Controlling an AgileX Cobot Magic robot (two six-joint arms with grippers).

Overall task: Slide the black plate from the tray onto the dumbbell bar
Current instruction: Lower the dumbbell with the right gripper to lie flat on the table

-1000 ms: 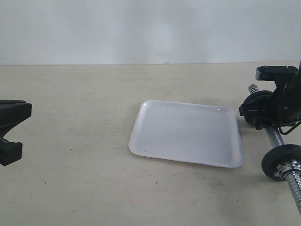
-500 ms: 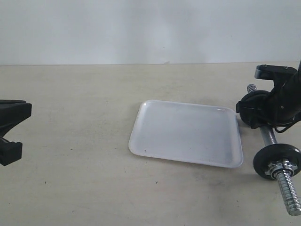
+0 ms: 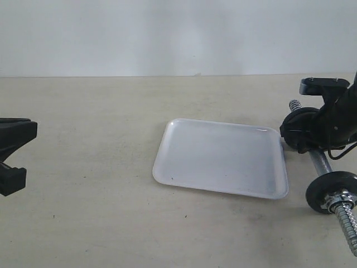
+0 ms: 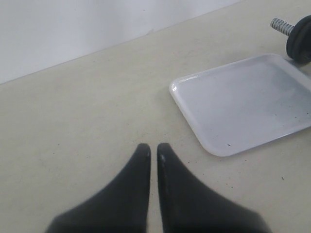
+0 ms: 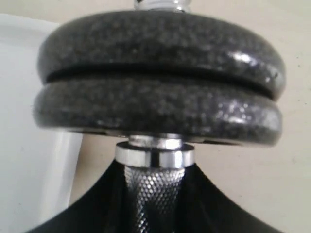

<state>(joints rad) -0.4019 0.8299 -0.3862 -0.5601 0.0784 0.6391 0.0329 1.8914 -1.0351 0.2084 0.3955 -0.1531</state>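
The tray (image 3: 223,159) lay bare, and the dumbbell bar (image 3: 322,163) ran front to back just beside its right edge. The right hand (image 5: 155,204) clasped its knurled shaft. The left hand (image 4: 153,150) was closed, empty and well apart. The black plate (image 5: 160,43) seemed already on the bar, against another disc (image 5: 155,109).

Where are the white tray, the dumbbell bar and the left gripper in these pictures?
white tray (image 3: 223,162): exterior view, bare floor of the tray.
dumbbell bar (image 3: 322,162): exterior view, bare chrome shaft.
left gripper (image 4: 153,148): left wrist view, midway between its shut fingertips.

Tray (image 3: 221,158) at centre, dumbbell bar (image 3: 322,162) just beside its right edge.
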